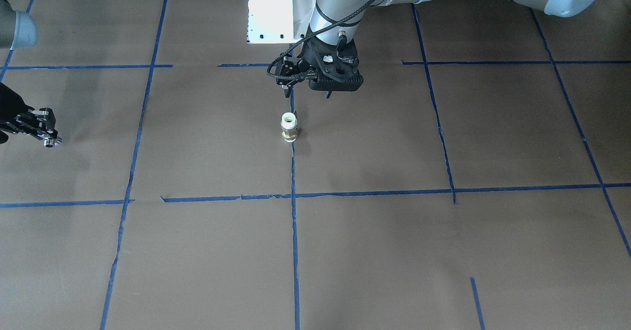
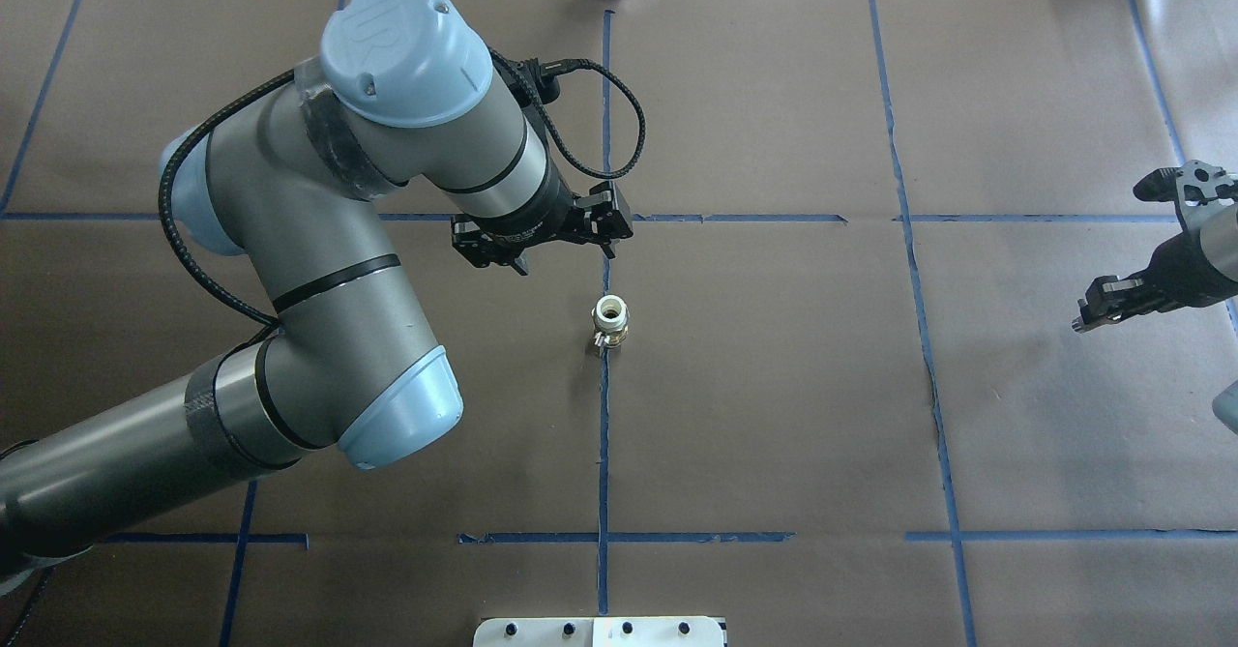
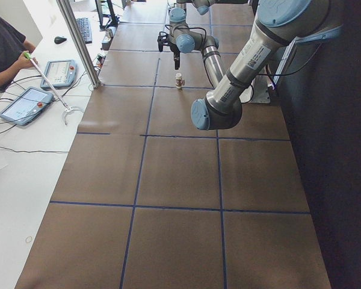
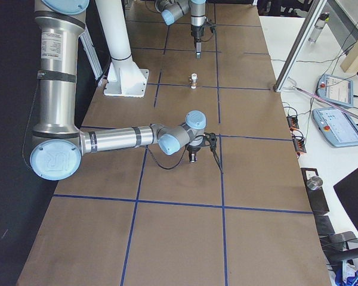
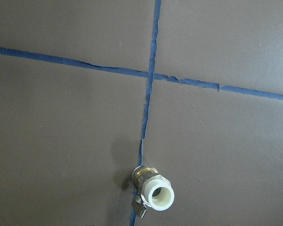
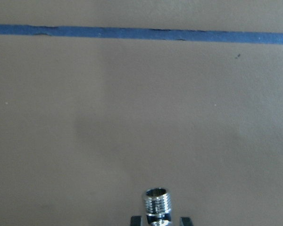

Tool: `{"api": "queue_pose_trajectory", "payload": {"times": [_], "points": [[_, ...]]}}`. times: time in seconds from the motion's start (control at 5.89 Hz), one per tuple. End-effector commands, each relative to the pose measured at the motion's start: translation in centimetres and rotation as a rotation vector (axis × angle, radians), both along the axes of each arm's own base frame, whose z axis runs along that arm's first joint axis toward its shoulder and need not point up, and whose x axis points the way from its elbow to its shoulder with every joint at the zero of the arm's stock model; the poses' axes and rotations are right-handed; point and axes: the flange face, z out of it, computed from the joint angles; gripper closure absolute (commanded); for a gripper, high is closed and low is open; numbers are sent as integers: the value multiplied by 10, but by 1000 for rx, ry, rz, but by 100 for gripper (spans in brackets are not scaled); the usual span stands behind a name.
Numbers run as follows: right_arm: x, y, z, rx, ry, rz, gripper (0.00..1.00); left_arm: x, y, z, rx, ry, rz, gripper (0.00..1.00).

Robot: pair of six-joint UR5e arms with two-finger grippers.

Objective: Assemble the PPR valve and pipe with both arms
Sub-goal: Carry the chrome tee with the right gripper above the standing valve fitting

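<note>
— Currently, where is the valve (image 2: 610, 323) located?

— On the table (image 2: 774, 386), near its centre, standing upright on a blue tape line (image 2: 604, 434). The white socket end faces up. The brass body is below it, in contact with the table. In the left wrist view a small metal lever projects from the body near its base.

— State of the left claw (image 1: 306, 93)?

— Fingers apart, tips pointing down. The claw hangs over the valve and is clear of it. Both side views show a gap between tips and socket. In the left wrist view the valve sits at the lower edge of the frame, with its open end toward the camera.

— State of the right claw (image 6: 159, 220)?

— Clamped on a threaded chrome fitting (image 6: 156, 201). There is one finger on each side of the fitting's lower part. The threaded end projects past the fingertips, and its open bore is visible.

— Position of the right claw relative to the valve?

— Well apart from it, out toward the robot's right end of the table. The claw is held off the table surface, so fitting and valve are separate.
</note>
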Motion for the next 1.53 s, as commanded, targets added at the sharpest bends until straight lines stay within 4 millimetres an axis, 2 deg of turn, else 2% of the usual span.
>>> {"api": "queue_pose_trajectory", "payload": {"times": [0.0,0.17,0.34,0.51,0.68,0.85,1.02,1.19,1.36], "points": [[-12,-20,-74,-37,-86,139,100,-11,6,13,3,0,1,9],[-40,-36,-131,-114,-165,228,100,-20,4,35,3,-20,-2,9],[-78,-38,-189,-181,-210,257,100,-29,1,62,28,-8,-6,9],[-135,-38,-258,-247,-229,285,100,-36,3,102,41,10,-8,9],[-198,-21,-318,-289,-222,308,100,-42,2,120,41,12,-13,10],[-239,-4,-370,-313,-225,351,100,-45,-1,132,30,-4,-18,10],[-251,5,-396,-355,-255,367,100,-46,0,140,24,-13,-18,10],[-260,11,-405,-385,-266,382,100,-46,0,140,22,-14,-18,10],[-273,5,-406,-390,-252,384,100,-44,1,142,23,-18,-20,10]]}}
